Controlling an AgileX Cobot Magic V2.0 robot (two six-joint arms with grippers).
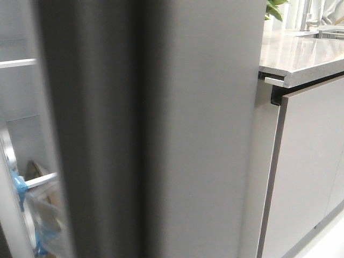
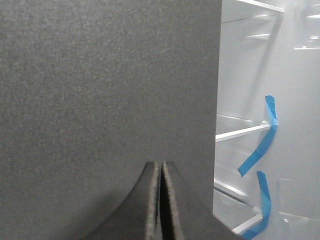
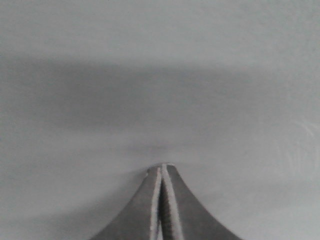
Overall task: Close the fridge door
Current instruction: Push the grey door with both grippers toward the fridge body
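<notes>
Still partly open: fridge door (image 1: 161, 134) is standing ajar, shelves (image 2: 240, 132) showing past its edge; left gripper (image 2: 160, 172) and right gripper (image 3: 161, 172) jaws both closed, empty, pushing.

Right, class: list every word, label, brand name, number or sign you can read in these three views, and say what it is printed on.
None can be read.
The fridge door is plain dark grey, unmarked.
The blue tape strips inside carry no writing.
The cabinet front and countertop are blank.
</notes>
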